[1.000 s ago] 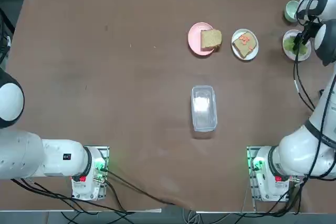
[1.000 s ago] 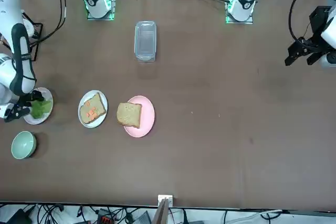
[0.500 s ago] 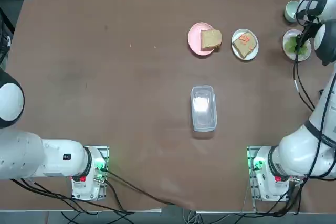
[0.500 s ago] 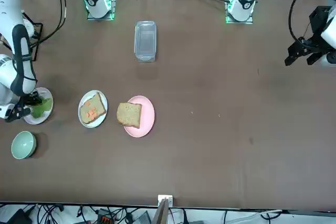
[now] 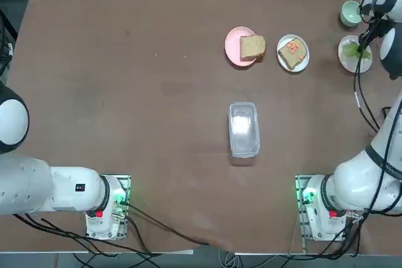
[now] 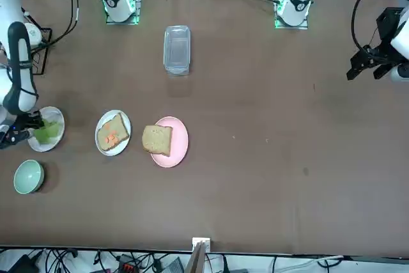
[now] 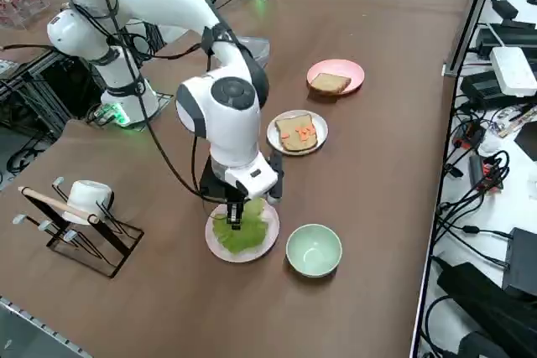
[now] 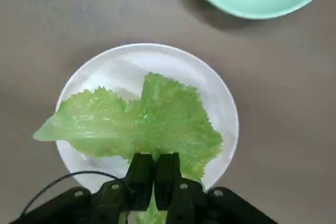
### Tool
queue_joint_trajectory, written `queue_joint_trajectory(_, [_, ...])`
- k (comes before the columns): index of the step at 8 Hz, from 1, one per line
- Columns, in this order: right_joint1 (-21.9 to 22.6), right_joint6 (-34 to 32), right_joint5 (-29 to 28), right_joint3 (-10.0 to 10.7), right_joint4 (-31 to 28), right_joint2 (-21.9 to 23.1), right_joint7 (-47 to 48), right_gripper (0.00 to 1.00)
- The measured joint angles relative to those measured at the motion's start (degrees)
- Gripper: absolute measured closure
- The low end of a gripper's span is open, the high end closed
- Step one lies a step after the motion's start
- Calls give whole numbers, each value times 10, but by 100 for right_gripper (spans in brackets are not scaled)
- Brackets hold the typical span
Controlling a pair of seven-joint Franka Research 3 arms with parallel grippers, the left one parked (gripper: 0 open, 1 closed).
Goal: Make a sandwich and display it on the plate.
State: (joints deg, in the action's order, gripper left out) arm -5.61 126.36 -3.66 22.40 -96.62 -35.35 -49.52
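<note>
My right gripper [image 8: 154, 163] is shut on the near edge of a green lettuce leaf [image 8: 142, 124], which spreads over a small white plate [image 8: 215, 98] at the table's far right. From the side, the gripper [image 7: 237, 214] hangs just above that plate [image 7: 214, 241]; whether the leaf is clear of it, I cannot tell. No stacked sandwich shows. One bread slice with red sauce [image 5: 292, 53] lies on the plain white plate [image 5: 304, 62]. A bare bread slice [image 5: 252, 46] rests on a pink plate [image 5: 235, 47] beside it.
A mint-green bowl [image 5: 349, 12] stands just beyond the lettuce plate, near the table's corner. A clear plastic container [image 5: 244, 128] lies mid-table. A wire rack with a white cup [image 7: 80, 207] stands at the table's right edge.
The right gripper has closed on the lettuce leaf and risen a little. The bread slices and plates have not moved.
</note>
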Motion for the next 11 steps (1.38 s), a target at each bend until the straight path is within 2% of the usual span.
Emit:
queue_joint_trajectory(3, [9,-93,1,-3,68,30,-4,96])
queue_joint_trajectory(5, [49,-135,0,-8,115,40,-4,96])
queue_joint_trajectory(8, [119,-137,-1,-35,123,37,4,96])
queue_joint_trajectory(11, [202,-133,-1,-41,123,22,12,96])
